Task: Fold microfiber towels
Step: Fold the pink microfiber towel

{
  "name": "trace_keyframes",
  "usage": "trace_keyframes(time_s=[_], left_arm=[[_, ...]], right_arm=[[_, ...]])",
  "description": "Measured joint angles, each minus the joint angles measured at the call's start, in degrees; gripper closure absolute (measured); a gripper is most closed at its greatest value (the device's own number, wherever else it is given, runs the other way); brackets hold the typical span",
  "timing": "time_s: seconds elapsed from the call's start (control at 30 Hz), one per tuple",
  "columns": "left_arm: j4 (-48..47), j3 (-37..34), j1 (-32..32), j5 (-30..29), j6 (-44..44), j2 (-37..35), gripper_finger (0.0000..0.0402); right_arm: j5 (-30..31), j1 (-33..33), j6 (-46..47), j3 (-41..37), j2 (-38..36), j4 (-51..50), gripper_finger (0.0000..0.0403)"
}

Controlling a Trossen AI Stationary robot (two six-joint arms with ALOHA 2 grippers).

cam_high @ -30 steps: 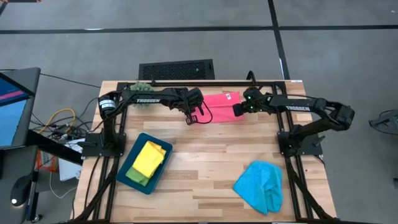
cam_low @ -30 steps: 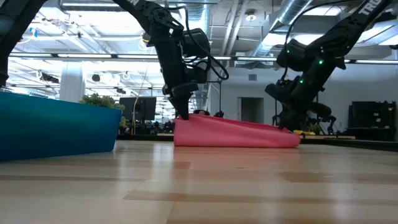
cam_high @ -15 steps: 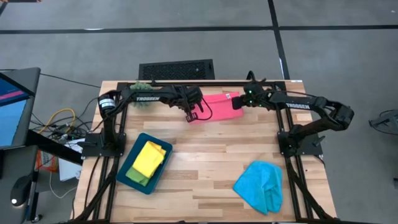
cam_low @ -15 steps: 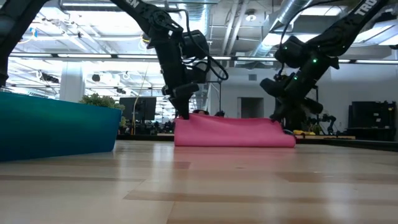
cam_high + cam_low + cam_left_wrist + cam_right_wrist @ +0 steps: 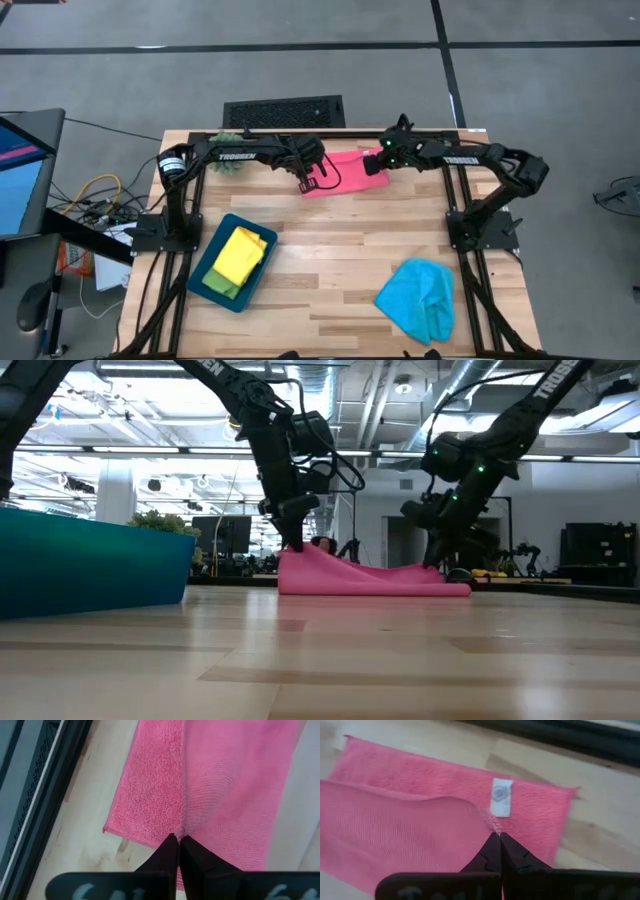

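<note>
Two pinched-shut grippers, your left [image 5: 304,181] and right [image 5: 374,164], each clamp an edge of the soft pink microfiber towel [image 5: 345,176] lying just in front of the black floor grate [image 5: 283,111], apparently carrying its top layer over to fold it.

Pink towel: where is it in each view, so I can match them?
High view: pink towel at the table's far edge, between both arms.
Low view: centre, on the tabletop.
Left wrist view: fills the middle.
Right wrist view: spans the frame.
Shared landmark: left hand pinching its edge.
</note>
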Motion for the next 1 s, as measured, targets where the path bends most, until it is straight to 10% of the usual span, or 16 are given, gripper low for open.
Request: trace_keyframes(time_s=[1.0], left_arm=[[7.2, -0.8, 1.4, 1.3, 0.6, 3.0, 0.0402]], right_arm=[[5.7, -1.1, 0.0, 2.4, 2.0, -7.3, 0.0395]])
